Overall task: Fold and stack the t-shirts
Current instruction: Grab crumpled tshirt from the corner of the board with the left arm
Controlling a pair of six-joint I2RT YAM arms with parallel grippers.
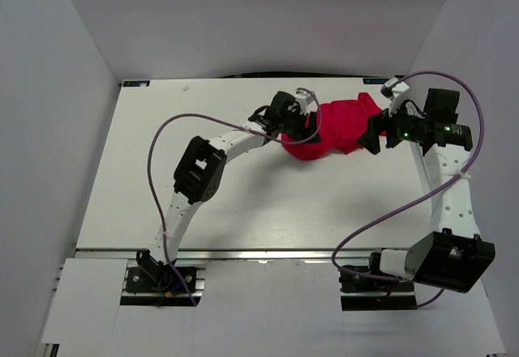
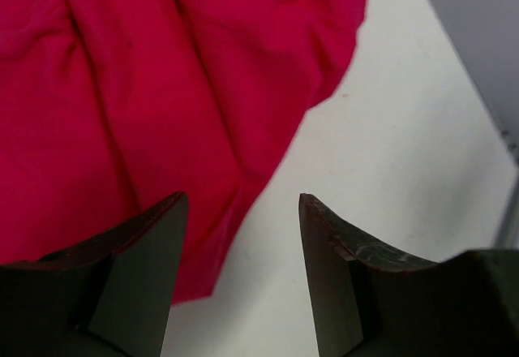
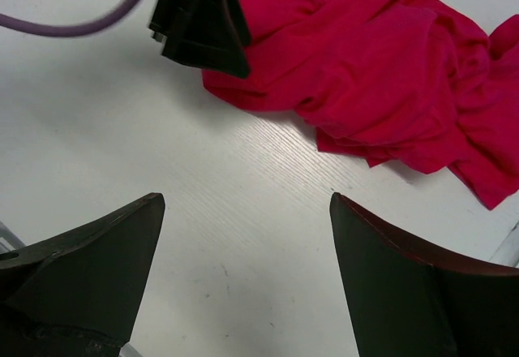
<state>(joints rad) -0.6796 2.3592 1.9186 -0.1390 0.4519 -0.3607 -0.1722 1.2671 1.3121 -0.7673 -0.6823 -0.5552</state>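
Top camera looks down; close wrist cameras share the t-shirt [image 1: 336,126].

Near table [image 1: 259,211] open; t-shirt [image 1: 336,126] and left arm [image 1: 199,170] crowd the far side.

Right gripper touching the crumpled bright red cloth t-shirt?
Apart. Right wrist view: bare white table shows between the open right gripper and the bright red cloth t-shirt.

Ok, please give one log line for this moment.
t-shirt crumpled, unfolded | left hand open at its edge | right hand open beside it
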